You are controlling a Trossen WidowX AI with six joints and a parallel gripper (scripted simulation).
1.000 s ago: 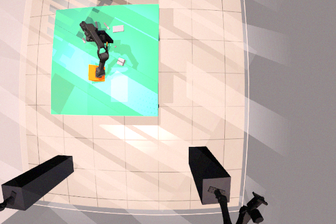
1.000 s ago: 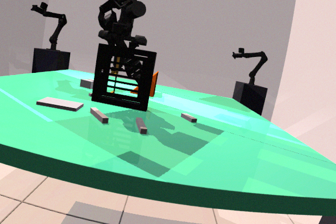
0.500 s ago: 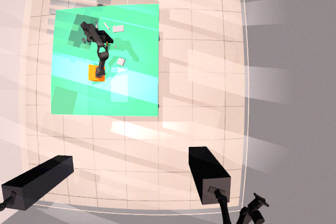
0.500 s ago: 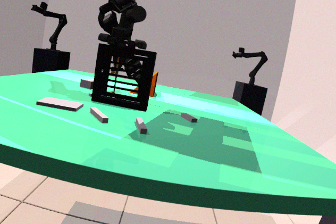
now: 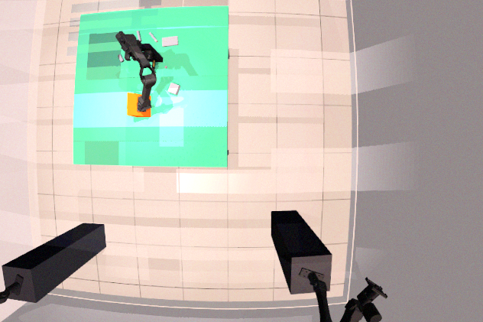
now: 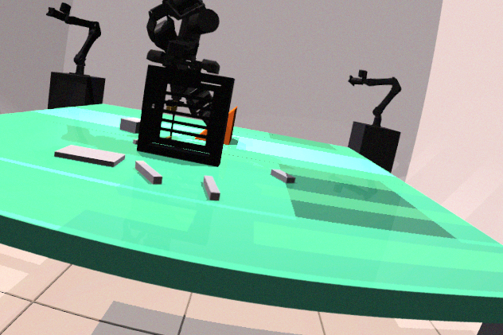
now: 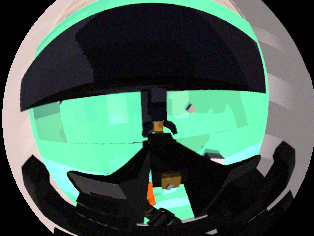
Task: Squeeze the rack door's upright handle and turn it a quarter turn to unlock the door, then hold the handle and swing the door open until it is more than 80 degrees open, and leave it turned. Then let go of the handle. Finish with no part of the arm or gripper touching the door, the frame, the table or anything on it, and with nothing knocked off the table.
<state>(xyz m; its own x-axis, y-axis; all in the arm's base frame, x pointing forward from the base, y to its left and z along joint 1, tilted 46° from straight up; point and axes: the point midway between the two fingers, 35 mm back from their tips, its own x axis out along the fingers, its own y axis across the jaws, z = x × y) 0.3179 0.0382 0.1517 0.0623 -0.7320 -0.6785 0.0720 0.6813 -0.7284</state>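
Observation:
The handle (image 5: 153, 63) (image 6: 172, 107) (image 7: 171, 181) is a gold upright bar on the far side of the rack from the exterior view. My gripper (image 6: 175, 92) (image 7: 161, 147) is shut on it, the black fingers coming in from above and hiding its middle; a gold part shows past the fingertips in the wrist view. The black rack frame (image 5: 157, 53) (image 6: 148, 130) (image 7: 170, 50) stands upright, with thin crossbars in its opening. No door leaf shows swung out from the frame. Door and frame are hard to tell apart, and the handle's exact turn is unclear.
An orange block (image 5: 133, 103) (image 6: 230, 126) is at the arm's base. On the green table (image 5: 202, 146) (image 6: 243, 258) lie a pale flat slab (image 5: 170, 40) (image 6: 89, 155), a pale block (image 5: 173, 88) (image 6: 130, 124) and several small bars near the rack. Two other arms stand on dark pedestals beyond the table.

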